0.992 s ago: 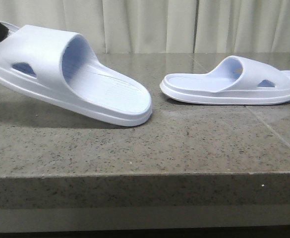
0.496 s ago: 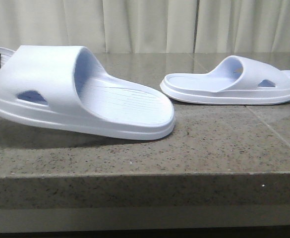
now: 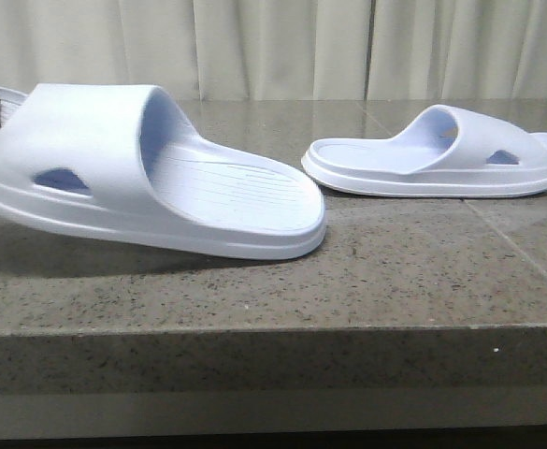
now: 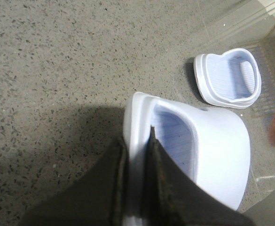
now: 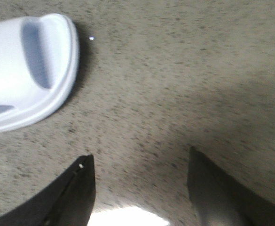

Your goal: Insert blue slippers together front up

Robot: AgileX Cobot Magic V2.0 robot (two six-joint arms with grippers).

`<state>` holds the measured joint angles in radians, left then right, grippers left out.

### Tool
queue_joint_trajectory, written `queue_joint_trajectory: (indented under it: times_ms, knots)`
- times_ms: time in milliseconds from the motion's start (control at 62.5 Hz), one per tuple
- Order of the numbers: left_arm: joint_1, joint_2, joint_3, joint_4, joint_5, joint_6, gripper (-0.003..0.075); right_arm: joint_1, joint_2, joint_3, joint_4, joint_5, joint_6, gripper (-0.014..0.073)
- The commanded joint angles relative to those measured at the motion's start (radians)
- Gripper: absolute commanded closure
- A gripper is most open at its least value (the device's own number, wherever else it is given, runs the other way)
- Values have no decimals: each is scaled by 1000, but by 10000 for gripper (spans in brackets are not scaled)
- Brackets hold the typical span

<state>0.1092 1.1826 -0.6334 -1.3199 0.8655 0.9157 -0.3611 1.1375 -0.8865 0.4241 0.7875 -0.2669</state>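
Lowered ribbed-foam slipper (image 3: 151, 173) slightly back, left gripper (image 4: 137, 155) clamped on its rim; right gripper (image 5: 139, 188) apart.

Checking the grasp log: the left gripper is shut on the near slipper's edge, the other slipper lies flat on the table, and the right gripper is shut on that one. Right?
Not quite. The right gripper is open and holds nothing, over bare table, as the right wrist view shows. The rest stands: the left gripper is shut on the near slipper, and the other slipper lies flat.
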Motion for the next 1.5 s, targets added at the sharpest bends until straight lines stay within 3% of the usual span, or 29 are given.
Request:
queue_joint_trajectory:
  times_ms: [0, 160, 288, 864, 1329, 1409, 1489]
  knots:
    - [-6, -22, -24, -70, 17, 2, 741, -70, 71, -65, 239, 15, -182, 148]
    - [-6, -22, -24, -70, 21, 2, 741, -125, 220, -109, 563, 117, -452, 148]
    - [-6, -22, -24, -70, 25, 2, 741, -125, 317, -130, 687, 133, -548, 148]
    - [-6, -22, -24, -70, 25, 2, 741, 26, 623, -286, 703, 138, -582, 155]
    - [-6, -22, -24, -75, 25, 2, 741, 65, 666, -286, 719, 184, -597, 616]
    - [-6, -22, -24, -75, 25, 2, 741, 64, 655, -286, 736, 184, -597, 664]
    - [-6, -22, -24, -82, 30, 2, 741, 63, 630, -286, 744, 183, -597, 660]
